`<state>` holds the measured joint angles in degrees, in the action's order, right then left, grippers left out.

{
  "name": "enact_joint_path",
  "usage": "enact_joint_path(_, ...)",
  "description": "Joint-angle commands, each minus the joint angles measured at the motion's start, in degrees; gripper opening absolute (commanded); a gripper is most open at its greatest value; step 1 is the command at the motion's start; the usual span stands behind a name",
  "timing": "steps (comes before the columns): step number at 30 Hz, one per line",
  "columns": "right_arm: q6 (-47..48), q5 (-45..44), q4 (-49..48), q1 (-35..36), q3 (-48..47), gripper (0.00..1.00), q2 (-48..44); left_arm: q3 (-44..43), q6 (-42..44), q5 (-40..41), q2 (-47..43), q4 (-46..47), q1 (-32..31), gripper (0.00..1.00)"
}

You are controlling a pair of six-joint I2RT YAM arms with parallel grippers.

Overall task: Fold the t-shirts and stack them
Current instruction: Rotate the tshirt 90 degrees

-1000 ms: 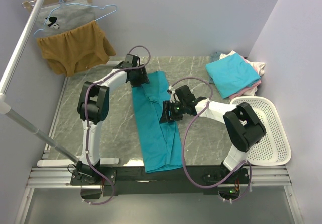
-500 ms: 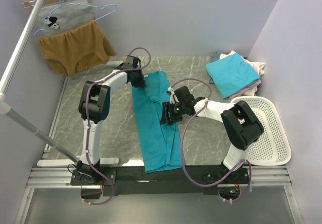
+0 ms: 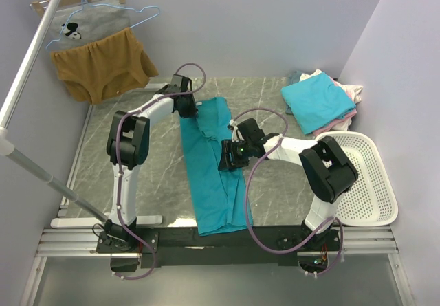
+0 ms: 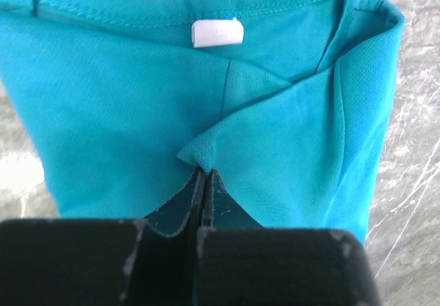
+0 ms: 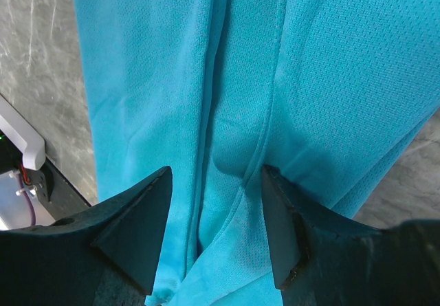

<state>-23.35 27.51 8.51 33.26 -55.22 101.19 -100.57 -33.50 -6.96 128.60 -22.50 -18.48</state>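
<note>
A teal t-shirt [image 3: 213, 189] lies folded into a long strip down the middle of the marble table. Its collar end, with a white label [image 4: 216, 33], is at the far side. My left gripper [image 3: 187, 106] sits at that collar end, shut on a small pinch of the teal fabric [image 4: 204, 172]. My right gripper [image 3: 230, 160] is down on the strip's middle. It is open, and its fingers straddle a fold of the teal cloth [image 5: 216, 172]. A lighter turquoise t-shirt [image 3: 317, 103] tops a pile at the back right, with pink and white cloth [image 3: 350, 94] under it.
A white plastic basket [image 3: 368, 175] stands at the right edge of the table. At the back left, a mustard-brown garment [image 3: 103, 65] and a grey printed one [image 3: 86, 27] hang from a rail [image 3: 27, 65]. The arms' mounting bar [image 3: 220, 241] runs along the near edge.
My left gripper has closed onto the teal fabric near the collar. The right gripper has stayed in place over the strip's middle, still open.
</note>
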Motion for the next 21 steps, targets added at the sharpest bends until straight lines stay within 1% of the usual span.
enact_joint_path(1, -0.1, -1.1, -1.0, 0.6, -0.9, 0.62, 0.9, 0.6, 0.2, 1.2, -6.7, 0.0, -0.3, 0.01)
enact_joint_path(8, -0.2, -1.3, -1.0, 0.7, -0.8, 0.62, 0.9, 4.9, -0.8, 0.2, -9.6, 2.0, -0.5, 0.01)
enact_joint_path(13, 0.0, -1.5, -0.9, 0.6, -0.7, 0.62, 0.6, 4.9, -0.7, 1.8, -10.7, -0.3, -0.8, 0.01)
enact_joint_path(18, 0.2, -1.6, -0.7, 0.6, -0.9, 0.62, 0.7, 7.6, -1.1, 3.4, -12.0, -0.4, -0.9, 0.01)
enact_joint_path(21, 0.2, -1.8, -0.4, 0.6, -1.0, 0.62, 0.5, 7.7, -1.4, 4.9, -11.5, -2.4, -0.9, 0.01)
